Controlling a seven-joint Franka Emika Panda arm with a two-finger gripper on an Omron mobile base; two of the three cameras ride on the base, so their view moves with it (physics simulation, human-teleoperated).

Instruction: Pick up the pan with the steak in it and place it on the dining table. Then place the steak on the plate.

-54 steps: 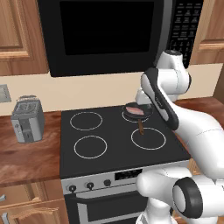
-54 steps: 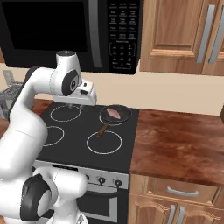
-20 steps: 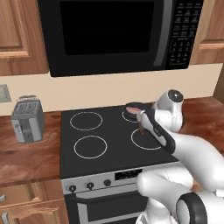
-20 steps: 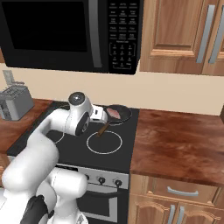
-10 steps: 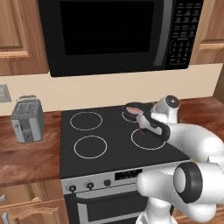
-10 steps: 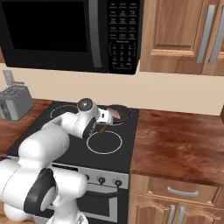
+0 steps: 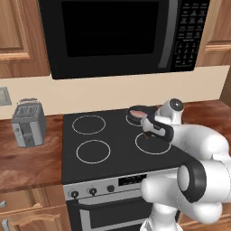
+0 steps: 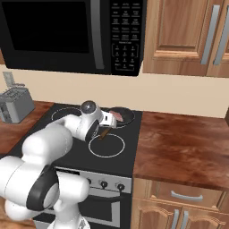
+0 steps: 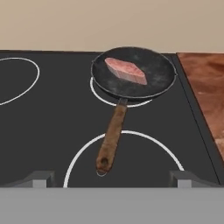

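Observation:
The black pan point(image 9: 144, 78) sits on the stove's back right burner, with the pinkish steak point(image 9: 125, 71) lying in it. Its brown wooden handle point(image 9: 111, 138) reaches toward me over the front right burner ring. My gripper point(image 9: 112, 179) is open and low over the cooktop, just short of the handle's end, with one dark fingertip point(image 9: 39, 178) on each side. From the base cameras, the pan point(image 8: 123, 117) and the steak point(image 8: 117, 116) lie just beyond my hand, and the gripper point(image 7: 146, 125) partly covers the pan point(image 7: 136, 111). The dining table and the plate are out of view.
The black cooktop point(image 7: 103, 149) has white burner rings. A black microwave point(image 7: 117, 34) hangs above it. A silver toaster point(image 7: 28, 122) stands on the wooden counter at left. Reddish-brown counter point(image 8: 183, 147) runs to the right of the stove, under wooden wall cabinets point(image 8: 188, 31).
The arm has swung down and forward, bringing the hand low over the front right burner behind the pan's handle. The jaws stay open. Pan and steak have not moved.

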